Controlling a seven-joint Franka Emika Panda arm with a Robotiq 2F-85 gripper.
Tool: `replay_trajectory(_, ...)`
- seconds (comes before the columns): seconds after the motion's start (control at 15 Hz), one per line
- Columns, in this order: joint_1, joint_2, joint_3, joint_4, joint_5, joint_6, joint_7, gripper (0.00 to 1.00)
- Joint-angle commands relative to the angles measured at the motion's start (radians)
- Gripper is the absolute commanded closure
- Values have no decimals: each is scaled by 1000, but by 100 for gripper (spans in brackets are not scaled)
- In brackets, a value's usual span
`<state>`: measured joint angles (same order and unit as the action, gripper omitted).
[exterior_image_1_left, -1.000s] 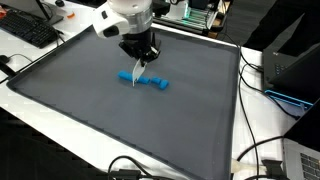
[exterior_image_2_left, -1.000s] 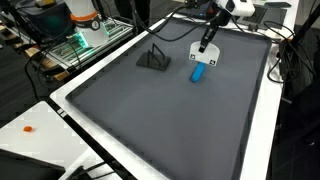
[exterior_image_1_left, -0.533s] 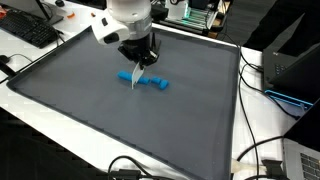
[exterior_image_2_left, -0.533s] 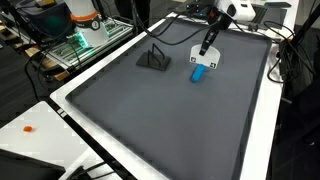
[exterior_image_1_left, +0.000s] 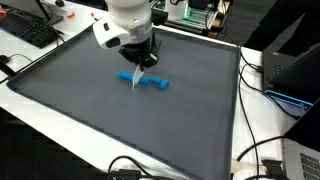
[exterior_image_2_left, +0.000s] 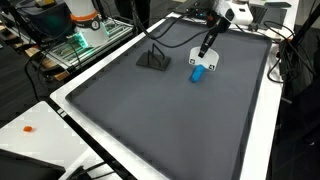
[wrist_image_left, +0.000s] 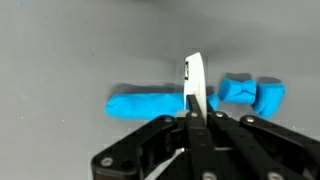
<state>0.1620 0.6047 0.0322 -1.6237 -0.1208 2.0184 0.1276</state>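
My fingers are clenched on a thin white blade, which points down at the blue clay roll on the grey tabletop. In the wrist view the long part of the roll lies at 9 o'clock from the blade. Two short blue chunks lie at 3 o'clock, a little apart from it. I judge that some pieces are already separated, while the long part is not yet divided. I cannot tell whether the blade edge touches the clay. A black stand sits well apart.
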Motion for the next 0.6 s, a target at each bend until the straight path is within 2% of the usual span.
replay_trajectory(0.0,-9,24,0,-32,-3,52,-13,99)
replay_trajectory(0.53,-26,19,17,-65,43,65,-19,99)
